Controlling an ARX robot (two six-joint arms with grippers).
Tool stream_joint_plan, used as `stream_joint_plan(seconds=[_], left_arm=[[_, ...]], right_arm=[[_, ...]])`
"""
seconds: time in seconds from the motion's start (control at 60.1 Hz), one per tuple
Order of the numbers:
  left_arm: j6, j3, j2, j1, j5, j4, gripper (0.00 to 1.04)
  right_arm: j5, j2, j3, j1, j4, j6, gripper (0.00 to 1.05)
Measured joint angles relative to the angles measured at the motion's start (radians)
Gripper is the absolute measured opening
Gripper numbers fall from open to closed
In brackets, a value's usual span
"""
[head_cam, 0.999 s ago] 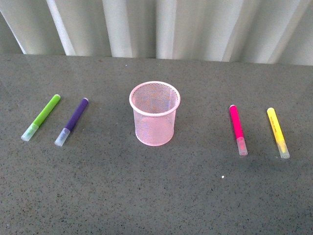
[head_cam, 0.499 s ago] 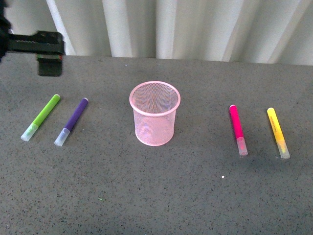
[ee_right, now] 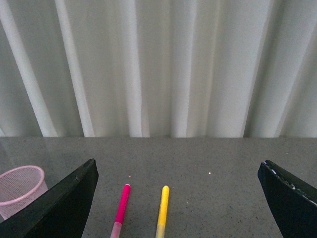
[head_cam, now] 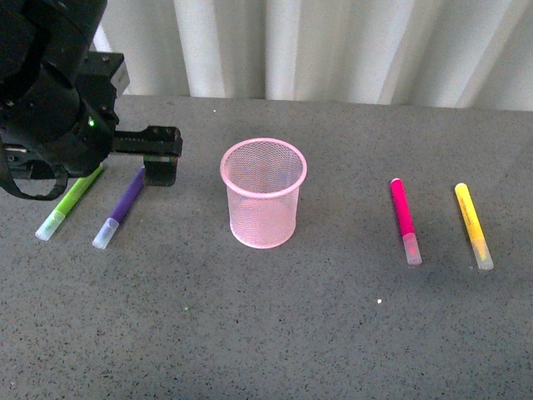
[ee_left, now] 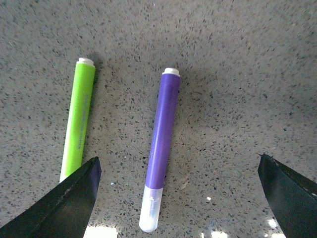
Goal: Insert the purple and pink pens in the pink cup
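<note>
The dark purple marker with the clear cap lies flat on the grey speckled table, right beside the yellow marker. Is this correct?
Not quite: the dark purple marker with the clear cap lies flat on the grey speckled table right beside the lime-green marker, not the yellow marker. The left wrist view shows this.
</note>
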Motion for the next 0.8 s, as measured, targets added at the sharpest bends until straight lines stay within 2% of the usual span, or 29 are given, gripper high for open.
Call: stream_joint_plan(seconds=[0.399,0.799], left_arm=[[0.024,0.113,0.109,0.024,0.006,-0.01,0.98],[0.042,0.13,0.153,0.021,-0.006,-0.012,0.98]], right_arm=[[0.0,0.0,0.0,0.0,0.0,0.0,0.98],[0.0,0.0,0.0,0.0,0.0,0.0,0.98]])
